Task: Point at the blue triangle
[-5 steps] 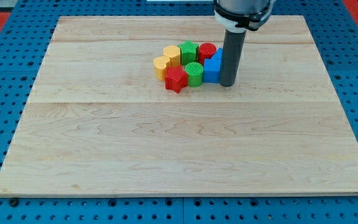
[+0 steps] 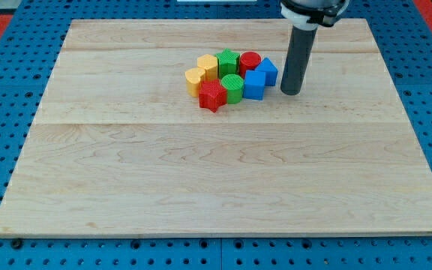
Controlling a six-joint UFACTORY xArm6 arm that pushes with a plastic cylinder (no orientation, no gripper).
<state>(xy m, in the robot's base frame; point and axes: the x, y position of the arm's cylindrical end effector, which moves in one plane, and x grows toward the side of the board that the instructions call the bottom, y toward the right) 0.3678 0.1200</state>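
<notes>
Standing with my tip (image 2: 292, 92) on the wooden board (image 2: 201, 195), just right of the blue triangle (image 2: 268, 71) and apart from it by a thin gap. No fingers here, only a bare rod, grasping nothing. Sitting at the right end of a tight far-side cluster: blue triangle, blue cube (image 2: 253, 85), red cylinder (image 2: 250, 61), two green blocks (image 2: 228, 61) (image 2: 233, 88), red star (image 2: 212, 96), two yellow blocks (image 2: 207, 67) (image 2: 194, 79).
</notes>
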